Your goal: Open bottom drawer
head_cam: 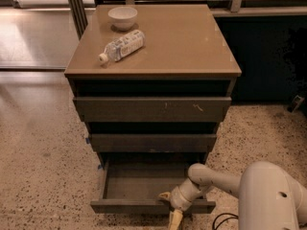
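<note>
The bottom drawer (139,206) of the brown cabinet stands pulled out, and its shallow plain tray (144,181) shows empty inside. Its dark flat front runs along the lower edge of the camera view. My gripper (170,207) sits at the drawer's front edge, right of its middle, at the end of my white arm (216,178) that reaches in from the lower right. One pale finger (174,219) hangs in front of the drawer front and another tip (164,195) lies over the rim.
Above are the middle drawer front (152,142) with a blue tag (88,140) at its left and the scratched top drawer front (151,108), both closed. On the cabinet top (182,42) lie a plastic bottle (120,45) and a white bowl (122,17). Speckled floor surrounds the cabinet.
</note>
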Robot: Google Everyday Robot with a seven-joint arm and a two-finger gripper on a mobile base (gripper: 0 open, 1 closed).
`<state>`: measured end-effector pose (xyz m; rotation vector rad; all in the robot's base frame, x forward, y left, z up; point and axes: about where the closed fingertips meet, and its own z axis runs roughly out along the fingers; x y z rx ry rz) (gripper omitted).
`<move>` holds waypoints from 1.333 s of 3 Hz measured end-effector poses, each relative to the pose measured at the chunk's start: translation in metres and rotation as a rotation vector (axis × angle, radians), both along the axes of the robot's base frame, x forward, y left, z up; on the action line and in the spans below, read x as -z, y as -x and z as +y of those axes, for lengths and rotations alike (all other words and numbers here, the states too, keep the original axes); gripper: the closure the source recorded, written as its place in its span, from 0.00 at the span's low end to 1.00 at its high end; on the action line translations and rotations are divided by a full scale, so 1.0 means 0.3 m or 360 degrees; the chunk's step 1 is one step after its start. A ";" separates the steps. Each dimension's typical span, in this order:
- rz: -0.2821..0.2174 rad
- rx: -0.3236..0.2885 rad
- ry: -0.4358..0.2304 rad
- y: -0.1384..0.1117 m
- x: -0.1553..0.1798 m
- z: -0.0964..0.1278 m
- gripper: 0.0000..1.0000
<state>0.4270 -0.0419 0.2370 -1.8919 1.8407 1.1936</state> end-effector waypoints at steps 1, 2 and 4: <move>0.0070 0.0004 0.0012 -0.013 0.065 -0.009 0.00; 0.0160 0.0019 0.0019 0.029 0.099 -0.027 0.00; 0.0255 0.0040 0.0030 0.126 0.062 -0.046 0.00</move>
